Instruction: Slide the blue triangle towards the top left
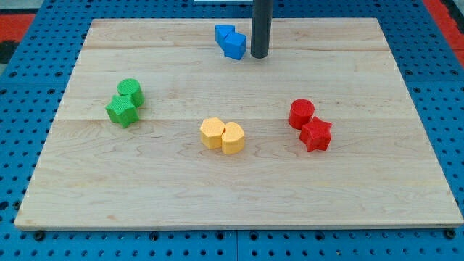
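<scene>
Blue pegboard surrounds our wooden tabletop (pixel 239 188). Our rod is a bare end effector, no jaws, and my tip (pixel 259 56) sits just right of the blue triangle (pixel 234 46) at the view's top, beside another blue block (pixel 223 33); contact unclear.

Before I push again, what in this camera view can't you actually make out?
- Camera view: the rod runs off the view's top edge, so the arm is unseen.
- Whether my tip touches the blue blocks at its left: gap too small to tell.
- All of the blue triangle: the two blue blocks overlap; part of it is hidden.
</scene>
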Robot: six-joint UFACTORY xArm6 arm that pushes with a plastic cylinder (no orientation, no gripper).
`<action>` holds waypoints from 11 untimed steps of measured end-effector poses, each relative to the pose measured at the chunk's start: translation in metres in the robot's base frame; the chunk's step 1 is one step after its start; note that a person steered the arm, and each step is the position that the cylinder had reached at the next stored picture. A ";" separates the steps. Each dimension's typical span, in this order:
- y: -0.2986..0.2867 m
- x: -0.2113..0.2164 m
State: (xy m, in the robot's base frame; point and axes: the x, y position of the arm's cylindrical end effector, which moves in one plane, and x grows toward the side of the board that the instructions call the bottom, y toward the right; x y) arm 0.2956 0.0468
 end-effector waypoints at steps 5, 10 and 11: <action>0.025 0.006; 0.029 -0.032; -0.022 -0.053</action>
